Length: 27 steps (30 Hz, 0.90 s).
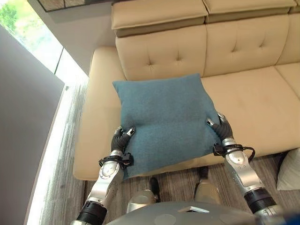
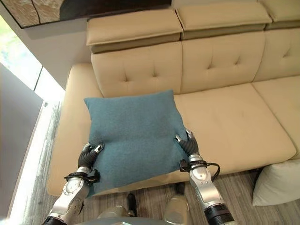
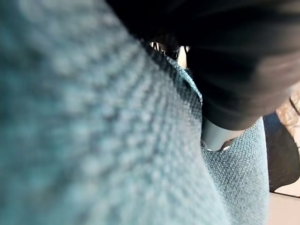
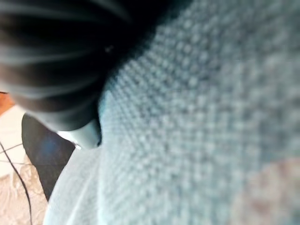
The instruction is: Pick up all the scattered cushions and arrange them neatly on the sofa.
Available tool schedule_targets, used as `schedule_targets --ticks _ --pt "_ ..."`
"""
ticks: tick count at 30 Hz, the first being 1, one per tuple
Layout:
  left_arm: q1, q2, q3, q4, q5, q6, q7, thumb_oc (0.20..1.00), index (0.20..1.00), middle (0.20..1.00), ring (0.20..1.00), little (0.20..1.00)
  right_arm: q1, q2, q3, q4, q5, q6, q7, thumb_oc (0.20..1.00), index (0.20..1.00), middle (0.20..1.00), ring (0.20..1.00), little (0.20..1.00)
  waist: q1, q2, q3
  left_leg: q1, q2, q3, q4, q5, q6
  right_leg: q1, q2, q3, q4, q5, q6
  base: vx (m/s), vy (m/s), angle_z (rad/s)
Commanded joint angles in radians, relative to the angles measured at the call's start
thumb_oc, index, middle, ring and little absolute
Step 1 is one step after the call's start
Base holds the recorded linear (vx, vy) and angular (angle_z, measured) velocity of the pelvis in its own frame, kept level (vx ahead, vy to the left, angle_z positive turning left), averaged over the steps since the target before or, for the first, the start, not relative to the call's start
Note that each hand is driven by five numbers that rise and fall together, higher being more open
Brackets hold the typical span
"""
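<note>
Here a teal cushion [image 1: 164, 122] is held between both hands in front of the beige sofa [image 1: 248, 98], over the sofa's left-hand seat and its front edge. The cushion tilts, its far corners up toward the tufted backrest [image 2: 140, 70] and its near edge hanging down past the seat front. Whether its underside touches the seat cannot be told.

The left hand [image 1: 123, 136] grips the cushion's lower left corner: its silver-tipped fingers curl over the top face of the fabric, and the cloth dimples inward there. The right hand [image 1: 221, 125] grips the lower right side in the same way, fingers curled onto the top face and pinching the edge. In the left wrist view the teal weave [image 3: 93, 140] lies pressed right against the dark ribbed cover; the right wrist view shows the same, the weave [image 4: 197, 117] close up beside the cover.

On the wood-look floor [image 1: 65, 187] at the right, just beside the sofa's front, stands a pale cushion [image 2: 279, 183], well apart from both hands. At least three flat headrest pads [image 2: 133, 26] top the backrest. To the left of the sofa a bright window strip [image 1: 51, 154] runs along the floor.
</note>
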Motion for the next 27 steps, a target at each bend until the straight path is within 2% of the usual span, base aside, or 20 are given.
schedule_targets --ticks 1,2,5,6,8,11,12,19,23,27 --pt "-0.076 -0.006 -0.006 -0.113 0.018 -0.096 -0.014 0.200 0.200 0.200 0.200 0.200 -0.062 -0.007 -0.041 -0.126 -0.016 -0.086 -0.006 0.200 0.200 0.200 0.200 0.200 0.006 -0.034 -0.040 0.061 -0.037 -0.083 0.066 -0.151 0.013 -0.006 0.056 -0.022 0.041 -0.060 0.026 0.18 -0.272 0.29" --pt "-0.078 -0.019 -0.018 -0.113 0.000 -0.097 -0.016 0.200 0.200 0.200 0.200 0.200 -0.040 -0.023 -0.056 -0.129 -0.017 -0.088 -0.009 0.200 0.200 0.200 0.200 0.200 -0.006 -0.036 -0.052 0.048 -0.007 -0.097 0.099 -0.158 -0.012 0.016 0.072 -0.035 0.032 -0.075 0.009 0.23 -0.358 0.14" --pt "-0.096 -0.031 -0.039 -0.103 -0.019 -0.092 -0.022 0.200 0.200 0.200 0.200 0.200 -0.027 -0.054 -0.079 -0.132 -0.002 -0.087 -0.020 0.200 0.200 0.200 0.200 0.200 -0.017 -0.044 -0.047 -0.035 0.012 -0.112 0.245 -0.132 -0.052 0.080 0.094 -0.077 -0.012 -0.105 -0.026 0.15 -0.318 0.83" --pt "-0.100 -0.031 -0.044 -0.103 -0.022 -0.086 -0.029 0.200 0.200 0.200 0.200 0.200 -0.025 -0.062 -0.084 -0.131 0.006 -0.087 -0.018 0.200 0.200 0.200 0.200 0.200 -0.016 -0.049 -0.037 -0.095 0.012 -0.114 0.278 -0.122 -0.053 0.105 0.097 -0.090 -0.032 -0.122 -0.037 0.09 -0.126 0.65" --pt "-0.102 -0.028 -0.044 -0.101 -0.012 -0.072 -0.035 0.200 0.200 0.200 0.200 0.200 -0.015 -0.063 -0.088 -0.127 0.012 -0.086 -0.017 0.200 0.200 0.200 0.200 0.200 -0.008 -0.052 -0.037 -0.150 0.007 -0.109 0.203 -0.081 -0.041 0.135 0.112 -0.091 -0.053 -0.134 -0.039 0.12 -0.046 0.19" --pt "-0.106 -0.027 -0.039 -0.113 -0.010 -0.072 -0.027 0.200 0.200 0.200 0.200 0.200 -0.017 -0.055 -0.088 -0.118 0.021 -0.085 -0.026 0.200 0.200 0.200 0.200 0.200 0.001 -0.050 -0.029 -0.178 0.010 -0.105 0.173 -0.047 -0.042 0.149 0.124 -0.082 -0.048 -0.150 -0.041 0.12 0.063 -0.03" --pt "-0.092 -0.030 -0.033 -0.114 -0.005 -0.069 -0.024 0.200 0.200 0.200 0.200 0.200 -0.011 -0.044 -0.087 -0.122 0.012 -0.083 -0.026 0.200 0.200 0.200 0.200 0.200 0.002 -0.043 -0.037 -0.154 0.011 -0.095 0.142 -0.046 -0.036 0.165 0.130 -0.080 -0.049 -0.158 -0.038 0.19 0.132 -0.26" --pt "-0.086 0.001 -0.013 -0.128 0.048 -0.072 0.006 0.200 0.200 0.200 0.200 0.200 -0.020 0.003 -0.085 -0.132 -0.046 -0.074 -0.056 0.200 0.200 0.200 0.200 0.200 0.011 -0.048 -0.069 -0.061 -0.017 -0.049 0.049 -0.055 -0.007 0.188 0.104 -0.040 -0.052 -0.151 -0.010 0.15 0.123 -0.21" --pt "-0.117 0.004 -0.014 -0.126 0.080 -0.081 0.047 0.200 0.200 0.200 0.200 0.200 -0.068 0.009 -0.068 -0.135 -0.126 -0.073 -0.122 0.200 0.200 0.200 0.200 0.200 0.012 -0.046 -0.069 -0.049 -0.020 -0.039 0.028 -0.057 -0.002 0.178 0.100 -0.031 -0.060 -0.141 -0.002 0.05 0.034 -0.02" --pt "-0.262 0.004 -0.059 -0.083 0.106 -0.093 0.123 0.200 0.200 0.200 0.200 0.200 -0.225 0.011 -0.014 -0.113 -0.202 -0.071 -0.239 0.200 0.200 0.200 0.200 0.200 0.010 -0.043 -0.022 -0.130 -0.007 -0.042 0.040 -0.047 -0.006 0.087 0.097 -0.028 -0.063 -0.119 -0.003 -0.13 -0.022 -0.03"
